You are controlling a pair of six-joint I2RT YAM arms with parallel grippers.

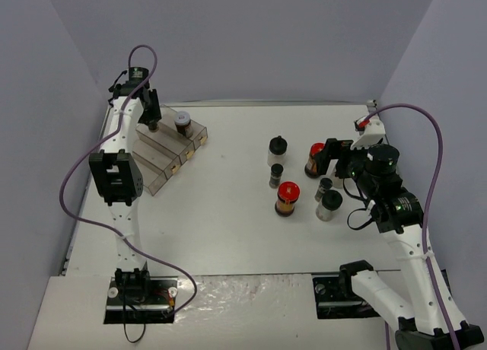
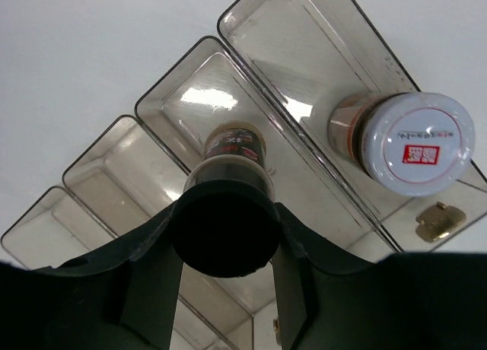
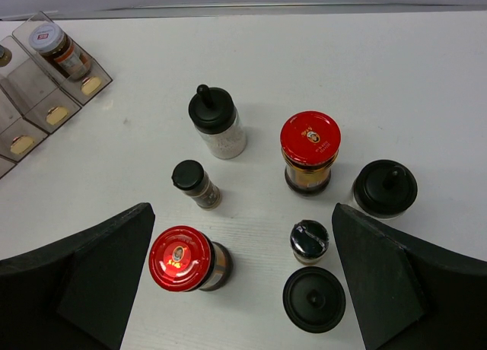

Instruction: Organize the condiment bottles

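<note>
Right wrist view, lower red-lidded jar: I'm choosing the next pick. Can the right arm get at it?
Probably yes: the right gripper hangs above with jaws open, and the red-lidded jar stands upright, touching nothing else.

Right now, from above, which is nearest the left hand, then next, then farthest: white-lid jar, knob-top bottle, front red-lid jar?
1. White-lid jar, in the tray, right beside the left hand.
2. Knob-top bottle, out in the middle.
3. Front red-lid jar, middle too, nearer the arms' bases.

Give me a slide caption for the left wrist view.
Left gripper holds a black-capped jar at the clear tray, one compartment from a white-lidded jar.
</note>
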